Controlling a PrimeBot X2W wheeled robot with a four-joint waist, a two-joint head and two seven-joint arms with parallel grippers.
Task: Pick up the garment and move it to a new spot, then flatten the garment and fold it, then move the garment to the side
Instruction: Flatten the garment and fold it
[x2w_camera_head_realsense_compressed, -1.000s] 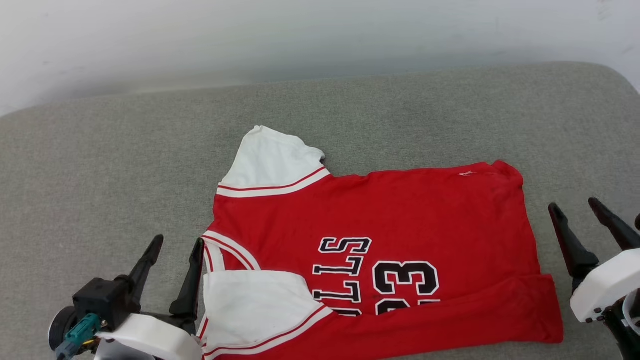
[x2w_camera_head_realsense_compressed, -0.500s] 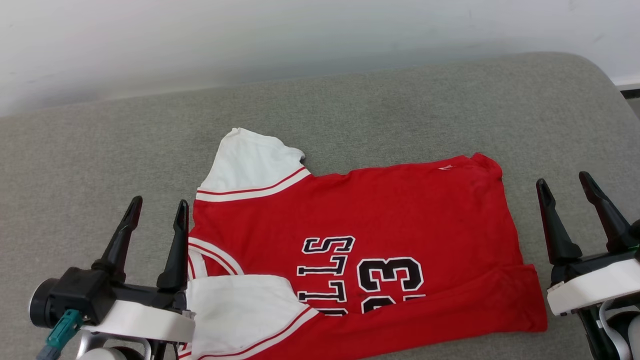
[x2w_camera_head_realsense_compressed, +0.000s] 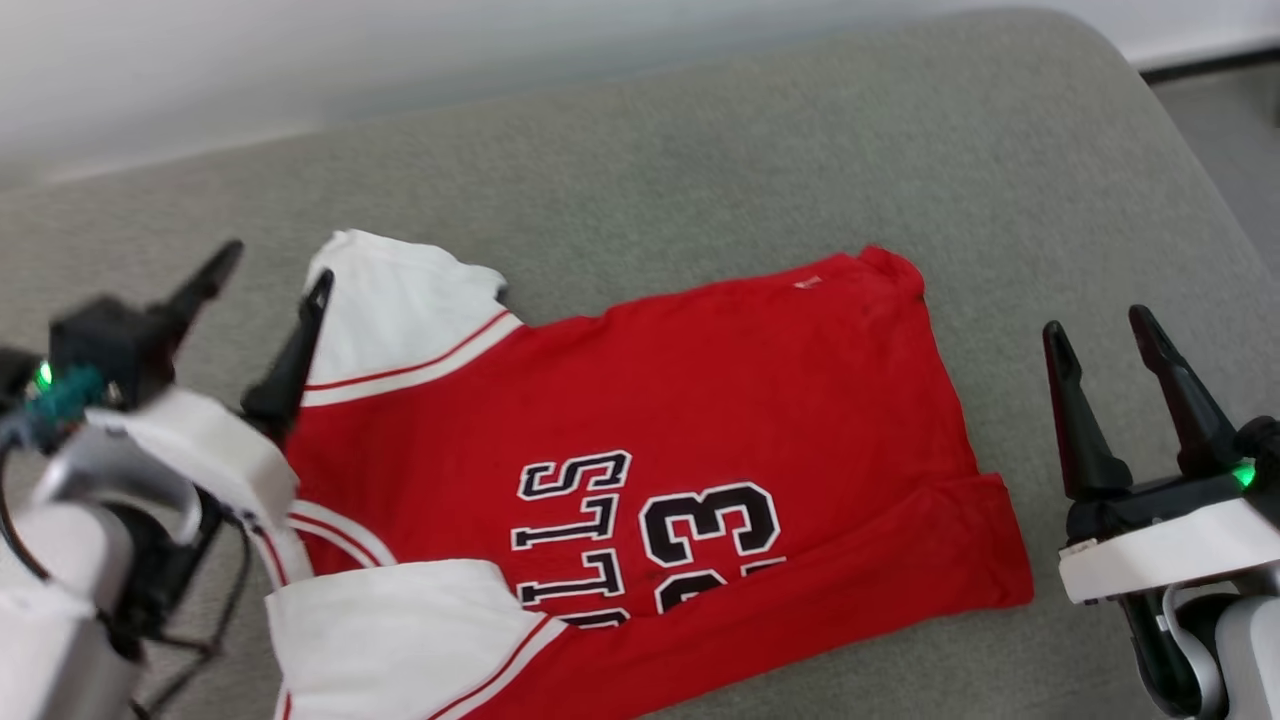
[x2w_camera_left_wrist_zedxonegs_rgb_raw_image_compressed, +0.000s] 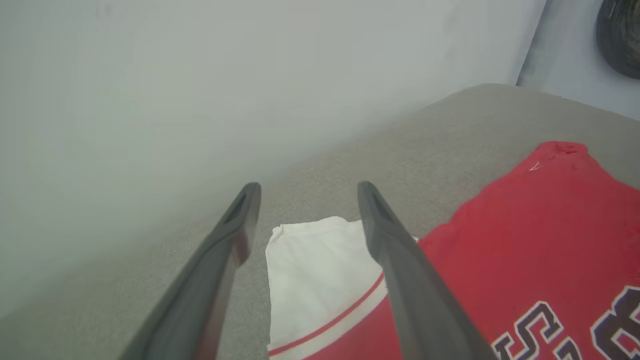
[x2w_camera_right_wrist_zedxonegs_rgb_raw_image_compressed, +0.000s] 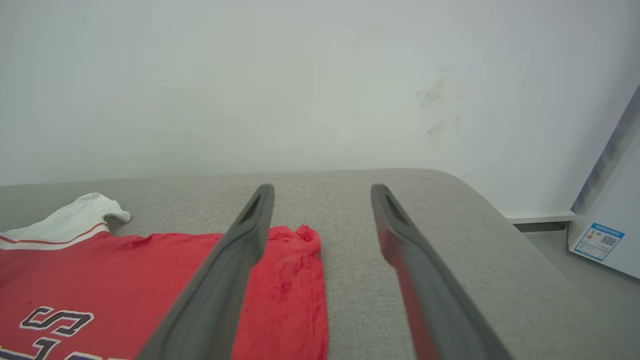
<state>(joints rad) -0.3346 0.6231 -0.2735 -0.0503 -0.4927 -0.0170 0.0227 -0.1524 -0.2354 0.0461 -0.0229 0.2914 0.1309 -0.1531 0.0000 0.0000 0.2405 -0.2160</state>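
The garment (x2w_camera_head_realsense_compressed: 700, 400), a red jersey with white sleeves, black-and-white letters and the number 23, lies spread on the grey cushioned surface (x2w_camera_head_realsense_compressed: 700, 150), its near long edge folded over. My left gripper (x2w_camera_head_realsense_compressed: 275, 268) is open and raised at the garment's far white sleeve (x2w_camera_head_realsense_compressed: 400, 310). In the left wrist view that sleeve (x2w_camera_left_wrist_zedxonegs_rgb_raw_image_compressed: 315, 270) lies between and beyond the left gripper (x2w_camera_left_wrist_zedxonegs_rgb_raw_image_compressed: 305, 192) and its two fingers. My right gripper (x2w_camera_head_realsense_compressed: 1095, 325) is open, to the right of the garment's hem, apart from it. In the right wrist view the right gripper (x2w_camera_right_wrist_zedxonegs_rgb_raw_image_compressed: 322, 192) points past the hem corner (x2w_camera_right_wrist_zedxonegs_rgb_raw_image_compressed: 300, 260).
A pale wall (x2w_camera_head_realsense_compressed: 300, 60) runs along the cushion's far edge. The cushion's rounded right end drops to grey floor (x2w_camera_head_realsense_compressed: 1240, 130). A white appliance with a label (x2w_camera_right_wrist_zedxonegs_rgb_raw_image_compressed: 600, 240) stands off to the right in the right wrist view.
The head camera has swung, shifting the whole scene leftwards and tilting it. My left gripper has risen and moved forward from the collar to the far white sleeve. Both grippers stay open.
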